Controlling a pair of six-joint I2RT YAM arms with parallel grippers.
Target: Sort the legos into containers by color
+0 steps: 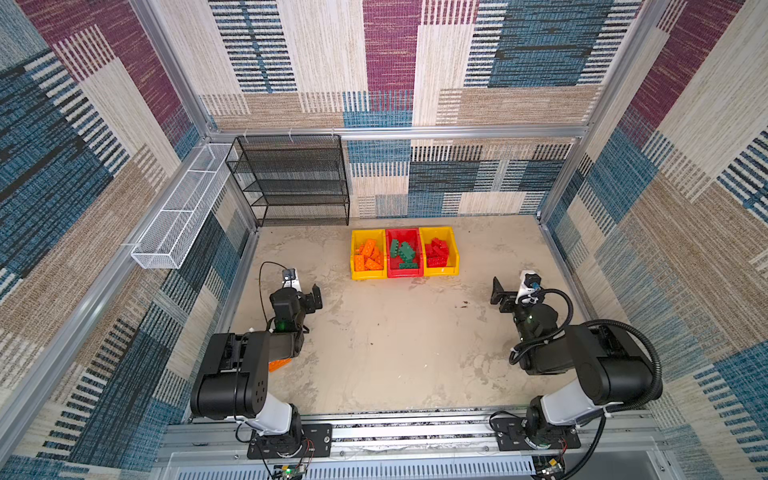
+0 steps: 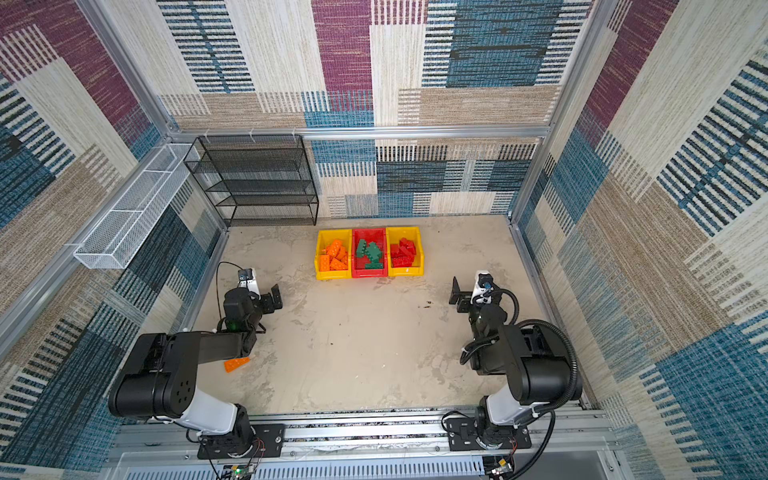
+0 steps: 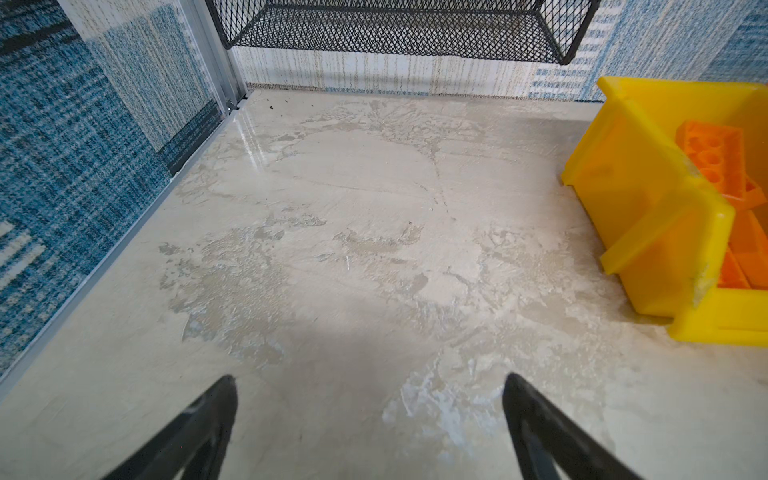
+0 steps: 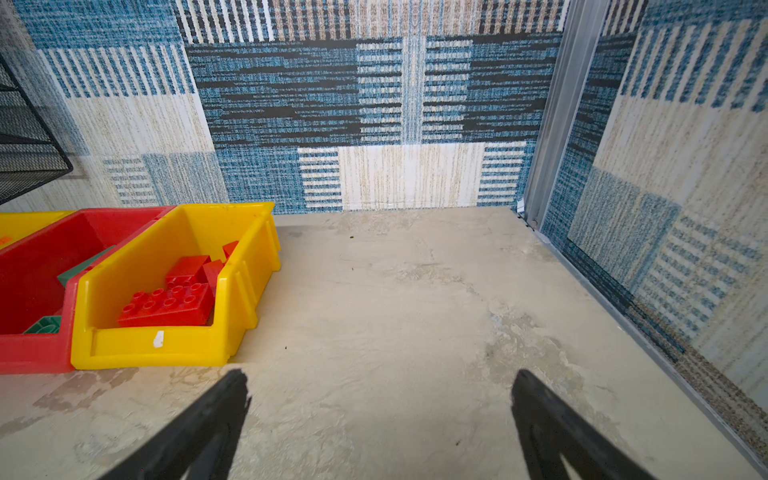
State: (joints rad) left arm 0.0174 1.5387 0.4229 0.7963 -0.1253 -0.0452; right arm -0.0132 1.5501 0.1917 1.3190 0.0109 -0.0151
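Tabletop [image 1: 395,353] middle open, containers [image 1: 405,272] near rear edge

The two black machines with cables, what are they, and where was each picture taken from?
They are robot arms, the left arm and right arm. Two pictures look down from above; two come from wrist cameras. The left gripper and right gripper are open, holding nothing. On the table, in a row: a yellow bin of orange bricks, a red bin of green bricks, a second yellow bin of red bricks. One flat orange plate lies loose, partly under the left arm.
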